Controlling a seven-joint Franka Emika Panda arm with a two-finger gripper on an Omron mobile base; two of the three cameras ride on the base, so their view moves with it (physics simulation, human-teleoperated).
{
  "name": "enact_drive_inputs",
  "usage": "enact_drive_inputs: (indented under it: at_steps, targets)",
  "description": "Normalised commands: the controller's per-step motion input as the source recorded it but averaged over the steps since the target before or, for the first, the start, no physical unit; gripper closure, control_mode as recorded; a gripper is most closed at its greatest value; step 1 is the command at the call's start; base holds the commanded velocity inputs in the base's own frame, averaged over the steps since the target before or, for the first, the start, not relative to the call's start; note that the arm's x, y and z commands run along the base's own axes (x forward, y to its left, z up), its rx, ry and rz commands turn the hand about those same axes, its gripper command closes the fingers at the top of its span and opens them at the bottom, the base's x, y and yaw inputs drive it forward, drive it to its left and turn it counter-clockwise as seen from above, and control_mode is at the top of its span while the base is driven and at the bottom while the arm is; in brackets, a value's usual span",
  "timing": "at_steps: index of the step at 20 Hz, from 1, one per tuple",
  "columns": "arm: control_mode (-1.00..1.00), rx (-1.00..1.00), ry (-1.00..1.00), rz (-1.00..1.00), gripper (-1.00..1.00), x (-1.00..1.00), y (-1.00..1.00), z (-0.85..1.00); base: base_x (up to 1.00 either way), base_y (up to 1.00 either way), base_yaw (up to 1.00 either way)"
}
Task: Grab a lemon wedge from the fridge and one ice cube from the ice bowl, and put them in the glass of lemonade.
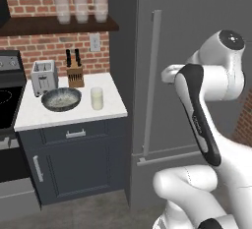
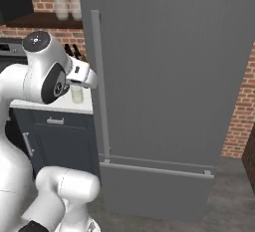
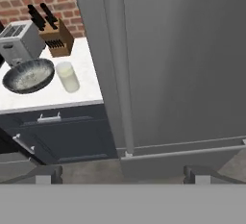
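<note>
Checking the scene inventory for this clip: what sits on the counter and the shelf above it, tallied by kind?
Toaster: 1
Knife block: 1
Ice bowl: 1
Glass of lemonade: 1
Frosted glasses on the shelf: 3
Total: 7

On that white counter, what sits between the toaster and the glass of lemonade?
The ice bowl lies between the toaster and the glass of lemonade, slightly toward the counter's front edge; the left base view shows this.
</note>
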Motion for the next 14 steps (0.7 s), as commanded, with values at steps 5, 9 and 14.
enact_drive_inputs:
  at_steps: [5, 9, 14]
  targets:
    - [-1.00, -0.07, 0.17, 0.00, -1.00, 1.00, 0.21, -0.31, 0.00, 0.00, 0.00]
    - [-1.00, -0.05, 0.09, 0.00, -1.00, 0.99, 0.22, -0.60, 0.00, 0.00, 0.00]
    - [-1.00, -0.01, 0.01, 0.02, -1.00, 0.97, 0.06, -0.55, 0.00, 0.00, 0.00]
